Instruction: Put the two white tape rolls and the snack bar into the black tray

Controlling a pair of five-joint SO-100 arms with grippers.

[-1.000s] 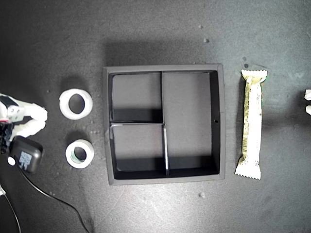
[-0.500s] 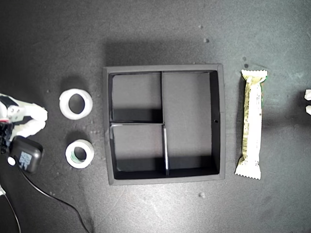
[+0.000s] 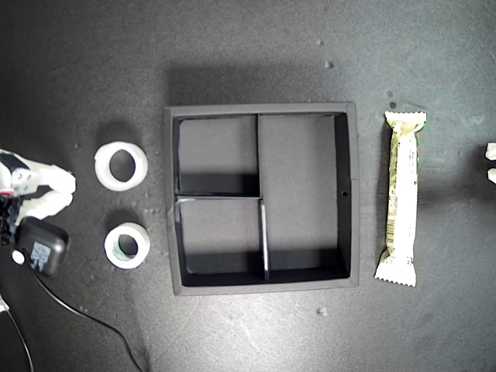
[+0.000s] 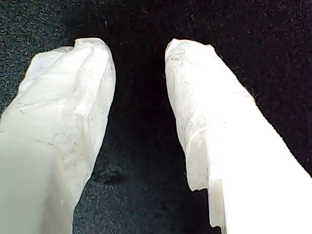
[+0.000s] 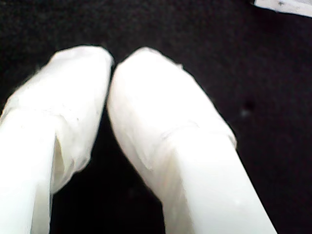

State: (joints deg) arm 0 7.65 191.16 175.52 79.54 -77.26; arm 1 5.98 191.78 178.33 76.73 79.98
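The black tray (image 3: 262, 110) holds nothing. Tape rolls (image 3: 121, 164) (image 3: 127, 245) lie at its nine o'clock, snack bar (image 3: 403, 198) at three. My first gripper (image 4: 139, 48) gapes empty; my second gripper (image 5: 111, 68) is pinched closed, empty.

tray (image 3: 262, 111) centre | two tape rolls (image 3: 121, 164) at exterior view's left | snack bar (image 3: 403, 198) at exterior view's right

Arm (image 3: 35, 198) cut off at the exterior view's left edge, white fragments (image 3: 490, 163) clipped at its right edge, snack bar (image 3: 401, 198) print too small to read, white scrap (image 5: 285, 5) cropped.
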